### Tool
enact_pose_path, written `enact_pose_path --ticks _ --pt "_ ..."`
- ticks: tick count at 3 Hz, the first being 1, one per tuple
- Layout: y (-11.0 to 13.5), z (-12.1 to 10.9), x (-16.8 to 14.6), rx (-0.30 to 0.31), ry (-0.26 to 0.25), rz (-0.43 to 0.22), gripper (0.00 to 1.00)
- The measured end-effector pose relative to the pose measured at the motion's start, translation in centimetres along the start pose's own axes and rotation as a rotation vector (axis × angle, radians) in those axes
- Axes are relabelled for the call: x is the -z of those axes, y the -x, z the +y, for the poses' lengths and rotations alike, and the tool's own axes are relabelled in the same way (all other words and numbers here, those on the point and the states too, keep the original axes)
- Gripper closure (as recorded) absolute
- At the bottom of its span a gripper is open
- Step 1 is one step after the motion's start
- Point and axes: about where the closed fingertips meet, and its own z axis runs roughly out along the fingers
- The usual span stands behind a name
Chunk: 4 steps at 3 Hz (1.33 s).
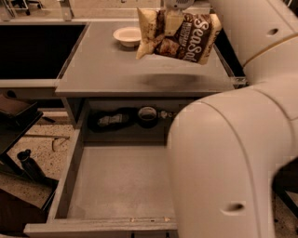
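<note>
A chip bag [179, 37] with "Sea Salt" lettering hangs in the air above the grey counter [116, 69], casting a shadow on it. My gripper [173, 10] grips the bag's top edge from above, near the top of the camera view, shut on the bag. A small white bowl [127, 36] sits on the counter behind and to the left of the bag. Below the counter an open grey drawer [118, 183] extends toward the camera.
My large white arm [233, 153] fills the right side and hides the drawer's right part. At the drawer's back lie a dark packet [111, 121] and a can [147, 116]. A dark sink-like recess [32, 49] lies left; dark objects sit on the floor at left.
</note>
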Motion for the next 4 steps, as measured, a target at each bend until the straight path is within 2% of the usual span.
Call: enact_pose_path --ticks 1,2,3,4 --pt "-0.4 3.4 3.7 -0.015 0.012 -0.026 1.00" --pt "-1.7 8.7 5.8 0.001 0.096 -0.030 1.00" --pt "-2.5 12.8 6.6 0.038 0.181 -0.083 1.00" --pt "-2.3 12.4 6.5 0.037 0.162 -0.089 1.00"
